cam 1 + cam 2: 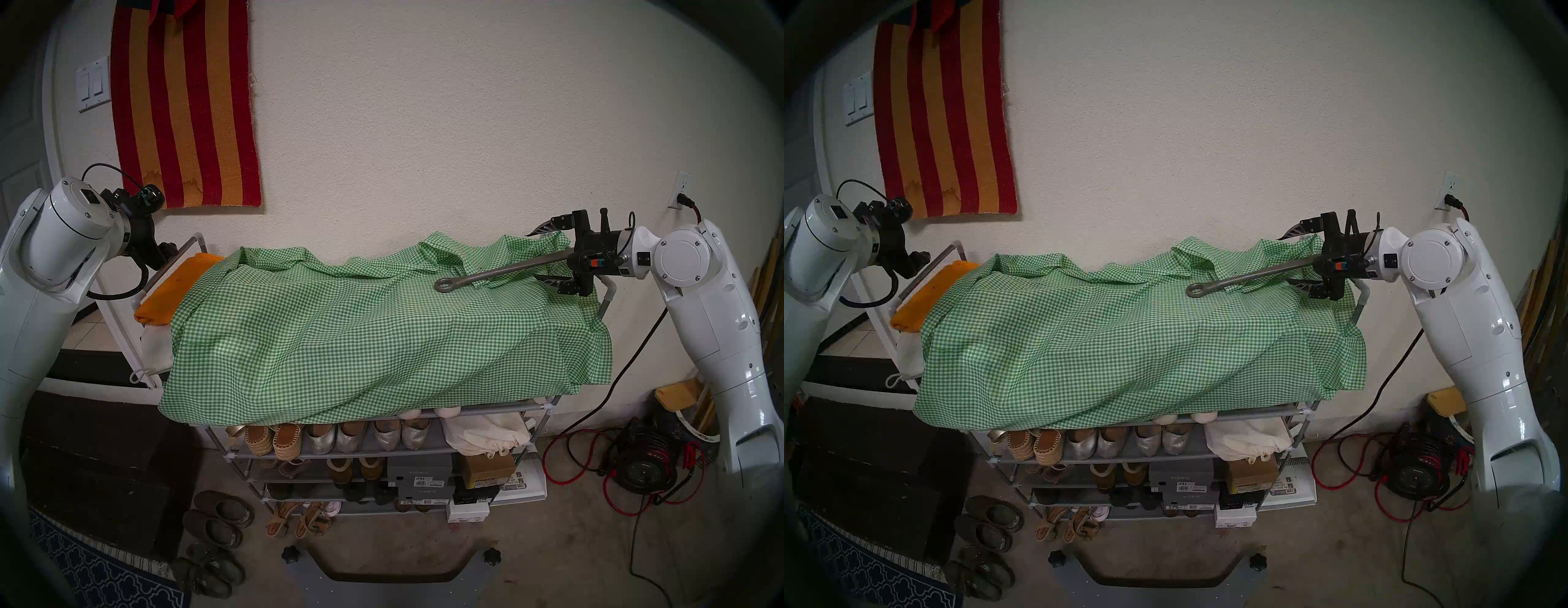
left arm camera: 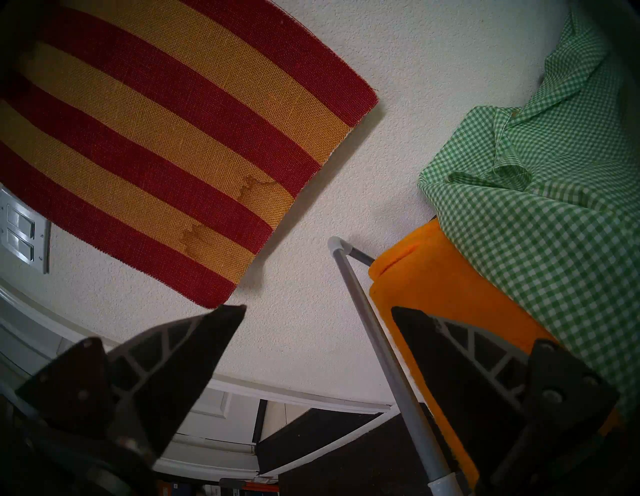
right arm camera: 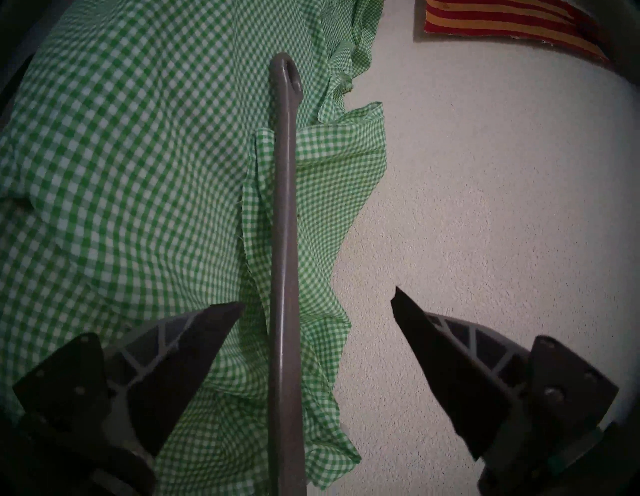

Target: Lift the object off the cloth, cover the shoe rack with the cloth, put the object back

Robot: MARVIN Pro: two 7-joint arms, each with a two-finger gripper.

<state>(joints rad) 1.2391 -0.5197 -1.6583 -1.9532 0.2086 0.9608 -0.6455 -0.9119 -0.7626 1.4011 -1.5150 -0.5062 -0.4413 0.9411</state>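
The green-and-white gingham cloth (image 1: 382, 331) is lying over the grey tube shoe rack (image 1: 500, 407). The slim grey metal bar (image 1: 505, 271) is lying between the right gripper (image 3: 317, 301)'s wide-spread fingers (contact seemingly none); the left gripper (image 2: 318, 311) is gaping, holding nothing.

Head views were evenly lit by soft diffuse light; no glare was seen. Strong fisheye bending and a dark vignette were noted at all edges. The wall (image 1: 424, 127) was rendered bright, the floor corners dim. Wrist views were darker; the right hand (image 3: 317, 304) fingers and the bar (image 3: 284, 242) were underexposed and slightly soft. Soft shadows were cast beneath the cloth (image 1: 360, 331).
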